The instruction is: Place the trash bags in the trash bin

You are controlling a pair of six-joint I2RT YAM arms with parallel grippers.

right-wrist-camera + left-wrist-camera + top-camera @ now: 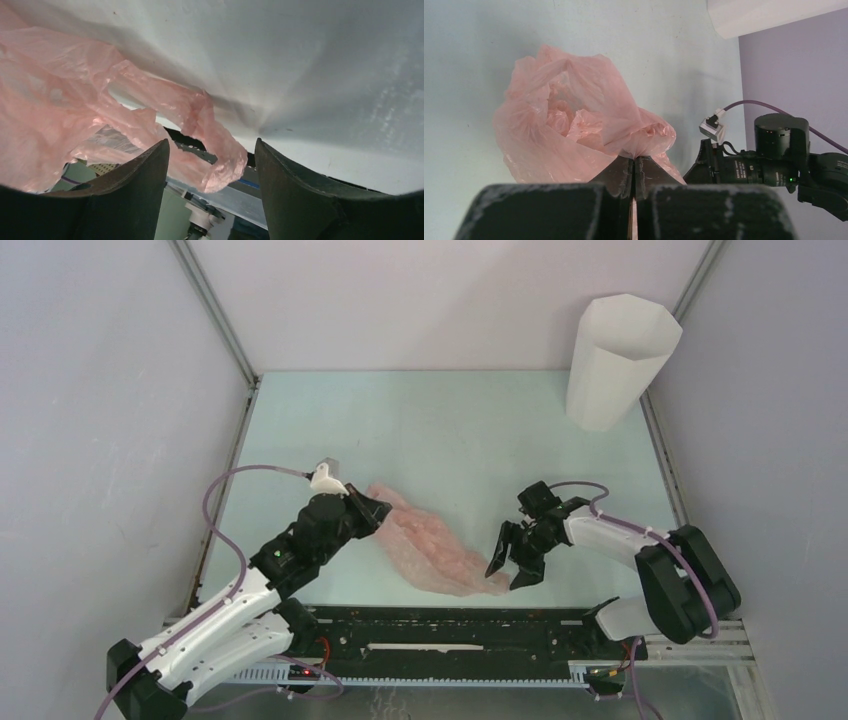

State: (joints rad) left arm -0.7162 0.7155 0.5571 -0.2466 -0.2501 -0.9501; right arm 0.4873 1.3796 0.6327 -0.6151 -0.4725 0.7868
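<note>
Left gripper (634, 169) pinches one end of the bag (440, 552), which lies on the table (450, 430). Right gripper (508, 575) hangs spread at the other end. I reckon the slick film could slip free before the far bin (615, 365).

We saw a left arm (215, 625) and a right arm (612, 533) with white shells over black joints, thin purple cables (207, 508) looping along both, and matte black jaws scuffed grey.
</note>
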